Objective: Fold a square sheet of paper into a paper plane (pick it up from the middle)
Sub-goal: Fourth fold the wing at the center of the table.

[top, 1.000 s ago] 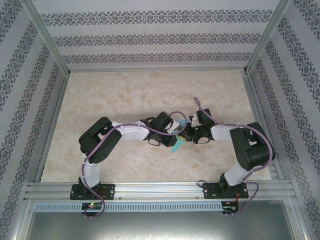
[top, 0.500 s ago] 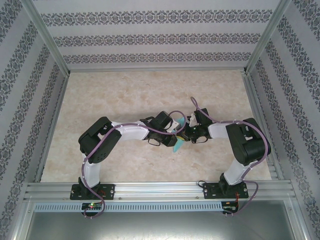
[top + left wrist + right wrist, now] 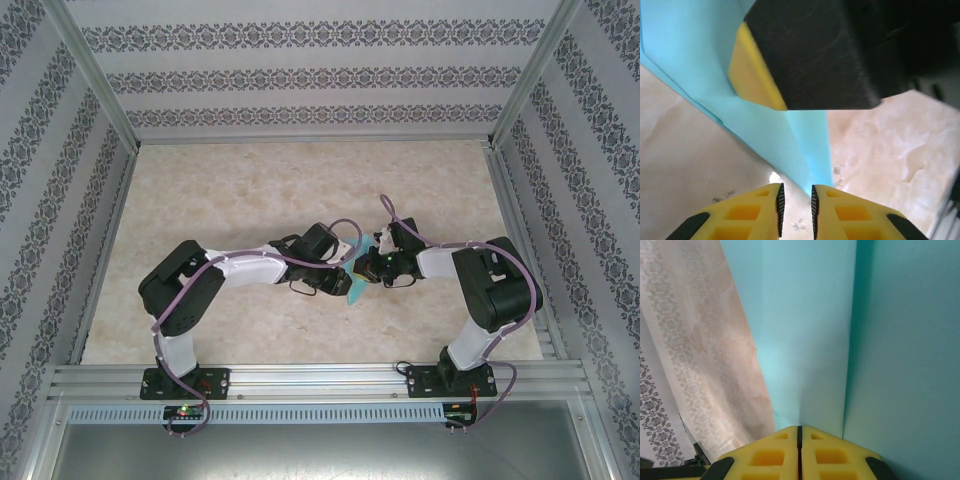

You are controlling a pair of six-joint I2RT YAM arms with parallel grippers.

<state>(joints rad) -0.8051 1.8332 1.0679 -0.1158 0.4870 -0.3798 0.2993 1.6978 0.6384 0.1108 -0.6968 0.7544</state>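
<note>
Light, thin and limp away from its creases, the paper plane (image 3: 805, 340) was clamped tight in the right pincer (image 3: 799, 432), while just beside that right pincer the left pincer (image 3: 795, 202) stood slightly parted and empty, so the stiffer centre fold looked the safest hold

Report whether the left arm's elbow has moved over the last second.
Yes. The left arm's elbow has swung left and toward the aluminium rail at the table's near edge.
</note>
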